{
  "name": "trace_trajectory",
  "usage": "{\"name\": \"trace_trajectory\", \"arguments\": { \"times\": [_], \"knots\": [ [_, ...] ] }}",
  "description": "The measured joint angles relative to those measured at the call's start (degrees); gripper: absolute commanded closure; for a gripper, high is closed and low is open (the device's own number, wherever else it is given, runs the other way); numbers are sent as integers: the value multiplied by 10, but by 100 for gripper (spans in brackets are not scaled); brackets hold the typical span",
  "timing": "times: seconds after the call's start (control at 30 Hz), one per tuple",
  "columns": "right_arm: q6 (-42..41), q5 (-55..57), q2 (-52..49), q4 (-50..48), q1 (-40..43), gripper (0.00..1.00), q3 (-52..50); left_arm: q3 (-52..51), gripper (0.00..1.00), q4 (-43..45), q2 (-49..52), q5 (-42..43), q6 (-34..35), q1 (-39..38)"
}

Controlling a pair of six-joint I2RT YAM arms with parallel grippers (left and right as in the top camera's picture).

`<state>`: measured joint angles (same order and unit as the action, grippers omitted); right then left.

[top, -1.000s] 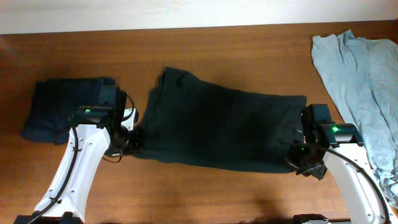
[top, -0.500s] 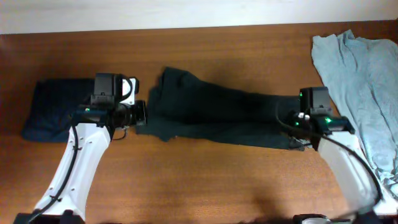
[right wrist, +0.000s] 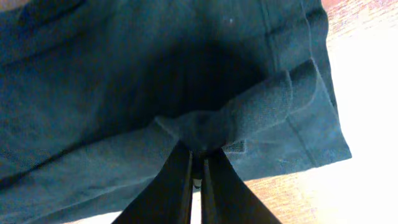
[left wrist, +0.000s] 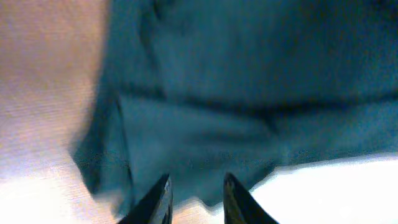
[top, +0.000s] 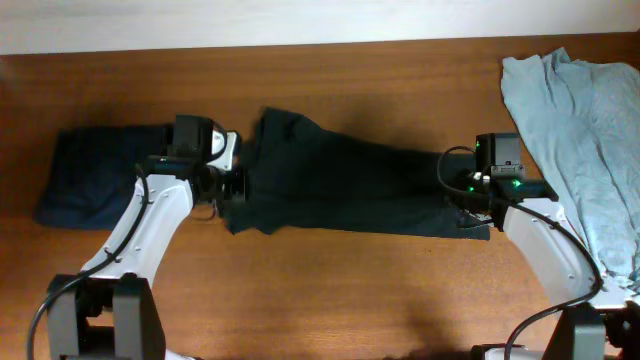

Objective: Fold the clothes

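Note:
The black, slightly greenish T-shirt (top: 350, 185) lies across the middle of the table as a long band folded lengthwise. My left gripper (top: 236, 187) sits at its left end. In the left wrist view that gripper (left wrist: 196, 194) stands open over the cloth's edge (left wrist: 249, 81), with cloth between its fingertips. My right gripper (top: 458, 190) is at the shirt's right end. In the right wrist view it (right wrist: 198, 155) is shut on a bunched fold of the shirt (right wrist: 205, 127), near the hem.
A folded dark blue garment (top: 95, 175) lies left of the left arm. A crumpled light grey-blue garment (top: 585, 130) covers the table's right end. The table's far edge runs along a white wall (top: 300, 20).
Both grippers moved toward the far side, carrying the shirt's near edge over it and narrowing it into a band. The left gripper opened and let go of the cloth.

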<state>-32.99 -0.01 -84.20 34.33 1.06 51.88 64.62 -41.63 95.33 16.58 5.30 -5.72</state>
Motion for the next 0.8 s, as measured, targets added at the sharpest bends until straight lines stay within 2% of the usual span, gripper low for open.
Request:
{"name": "trace_trajectory", "arguments": {
  "times": [0.13, 0.2, 0.33, 0.5, 0.8],
  "knots": [
    [0, 0, 0, 1, 0, 95, 0, 0, 74, -81, 0, 21, -25, -5],
    [0, 0, 0, 1, 0, 95, 0, 0, 79, -97, 0, 19, -47, -19],
    [0, 0, 0, 1, 0, 95, 0, -9, 78, -83, 0, -28, -69, -82],
    [0, 0, 0, 3, 0, 95, 0, -32, 62, -74, 0, -128, -70, -174],
    [0, 0, 0, 3, 0, 95, 0, -33, 62, -46, 46, -178, -70, -183]
  ]
}}
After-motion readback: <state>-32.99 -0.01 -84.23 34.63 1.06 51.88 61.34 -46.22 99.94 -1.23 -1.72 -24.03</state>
